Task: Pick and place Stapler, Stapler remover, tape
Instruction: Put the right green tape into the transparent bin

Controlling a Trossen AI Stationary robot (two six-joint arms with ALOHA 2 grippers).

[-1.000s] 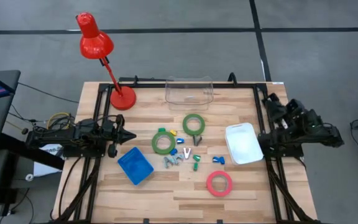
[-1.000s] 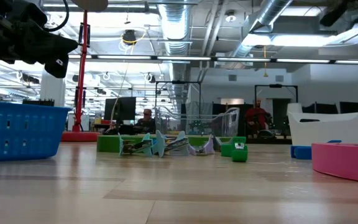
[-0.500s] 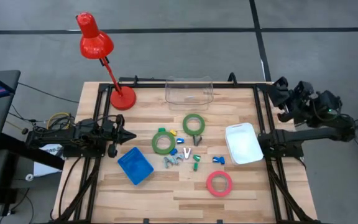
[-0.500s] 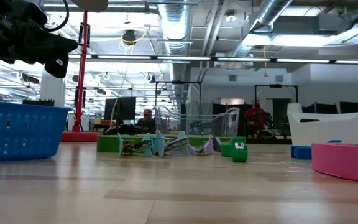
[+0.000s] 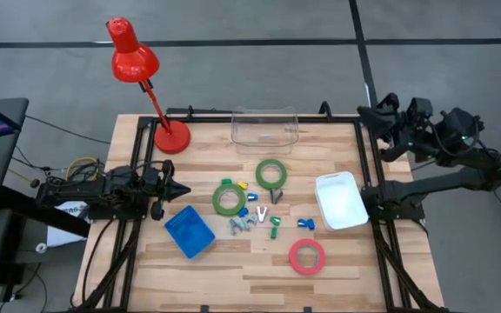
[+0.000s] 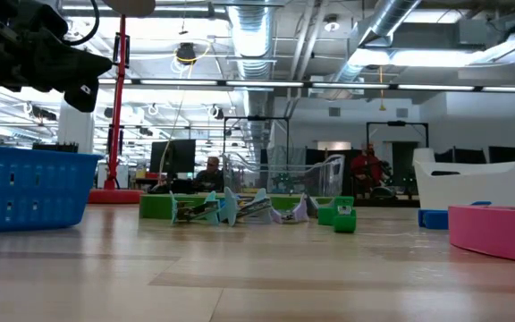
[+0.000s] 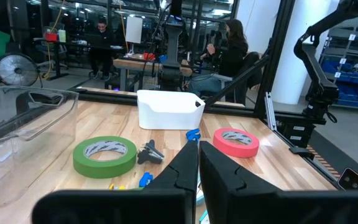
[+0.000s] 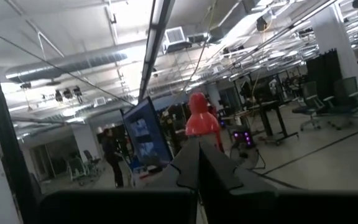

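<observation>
**Wood table, tapes untouched**

Wood table (image 5: 337, 278) is holding three tape rings: green (image 5: 271, 174), green (image 5: 229, 199), pink (image 5: 307, 256), small pieces between them. I'm keeping my left claw (image 5: 181, 189) pressed together at the left edge, right claw (image 5: 365, 113) pressed together, raised off the far right corner. Tape is looking light, stiff; I'd pinch one wall through the hole.

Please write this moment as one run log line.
left gripper: shut, table's left side | right gripper: shut, raised, right rear corner | tape rings: untouched

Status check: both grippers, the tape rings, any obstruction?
Left gripper shut, at left edge. Right gripper shut, raised at far-right corner. Tape rings untouched. Nothing blocking.
</observation>
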